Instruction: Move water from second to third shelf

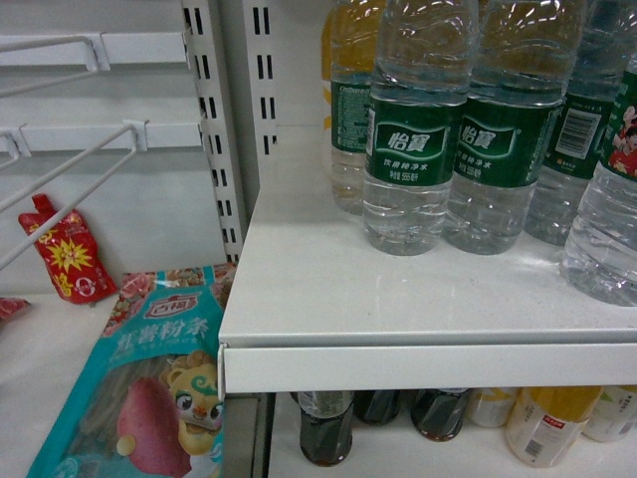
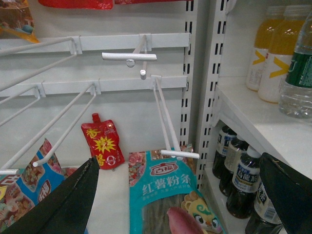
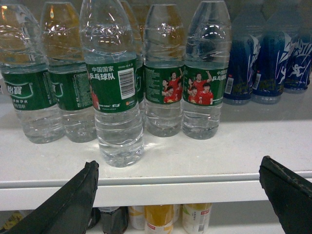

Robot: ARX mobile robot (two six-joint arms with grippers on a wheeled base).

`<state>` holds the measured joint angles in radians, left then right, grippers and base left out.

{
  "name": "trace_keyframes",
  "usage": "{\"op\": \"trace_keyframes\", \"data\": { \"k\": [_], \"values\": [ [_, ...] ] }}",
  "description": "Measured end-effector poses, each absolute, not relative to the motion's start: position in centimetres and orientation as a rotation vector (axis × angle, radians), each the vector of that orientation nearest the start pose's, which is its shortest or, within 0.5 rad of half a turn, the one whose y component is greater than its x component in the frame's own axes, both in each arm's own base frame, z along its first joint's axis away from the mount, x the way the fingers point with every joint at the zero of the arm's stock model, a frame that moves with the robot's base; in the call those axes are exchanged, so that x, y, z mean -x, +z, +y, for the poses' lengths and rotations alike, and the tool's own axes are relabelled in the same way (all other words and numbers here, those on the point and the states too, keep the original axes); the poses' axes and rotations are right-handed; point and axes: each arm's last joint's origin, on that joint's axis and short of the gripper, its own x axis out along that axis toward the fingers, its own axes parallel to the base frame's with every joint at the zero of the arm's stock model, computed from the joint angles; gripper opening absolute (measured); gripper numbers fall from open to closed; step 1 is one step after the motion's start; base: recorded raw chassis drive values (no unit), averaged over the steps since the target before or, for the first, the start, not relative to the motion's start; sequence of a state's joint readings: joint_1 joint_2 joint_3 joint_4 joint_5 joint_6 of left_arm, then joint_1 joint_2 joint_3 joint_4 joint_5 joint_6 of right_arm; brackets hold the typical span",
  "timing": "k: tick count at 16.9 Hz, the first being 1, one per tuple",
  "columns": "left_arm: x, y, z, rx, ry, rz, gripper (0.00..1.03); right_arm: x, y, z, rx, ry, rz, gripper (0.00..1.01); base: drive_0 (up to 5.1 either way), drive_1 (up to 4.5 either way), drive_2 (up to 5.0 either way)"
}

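Several bottles of water (image 1: 413, 149), clear with green labels, stand upright on a white shelf (image 1: 398, 309). In the right wrist view one bottle (image 3: 114, 97) stands forward of the row, closest to the shelf's front lip. Two behind it (image 3: 204, 83) show red-shirted players on the label. My right gripper (image 3: 179, 165) is open, level with the shelf edge (image 3: 195, 192), short of the bottles and holding nothing. My left gripper (image 2: 180, 160) is open and empty too, facing the hook rack left of the shelves. Neither gripper shows in the head view.
The shelf below holds dark bottles (image 1: 325, 428) and yellow drinks (image 1: 547, 423). Blue-labelled bottles (image 3: 265, 63) stand right of the water. Orange juice bottles (image 2: 273, 58) stand at the shelf's back left. White wire hooks (image 2: 165, 117), a red pouch (image 2: 102, 144) and a teal noodle bag (image 2: 170, 190) fill the left bay.
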<state>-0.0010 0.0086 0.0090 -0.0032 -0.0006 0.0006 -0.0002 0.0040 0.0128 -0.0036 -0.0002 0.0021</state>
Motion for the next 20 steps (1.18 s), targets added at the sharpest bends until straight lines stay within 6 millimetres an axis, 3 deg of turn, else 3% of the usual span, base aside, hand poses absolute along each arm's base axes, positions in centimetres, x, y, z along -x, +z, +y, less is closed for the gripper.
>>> {"op": "trace_keyframes", "data": {
  "k": [20],
  "values": [
    [-9.77, 16.56, -0.01, -0.001, -0.001, 0.003, 0.98, -9.72, 16.73, 0.00, 0.000, 0.000, -0.006, 0.98, 0.0, 0.00, 0.0]
  ]
}}
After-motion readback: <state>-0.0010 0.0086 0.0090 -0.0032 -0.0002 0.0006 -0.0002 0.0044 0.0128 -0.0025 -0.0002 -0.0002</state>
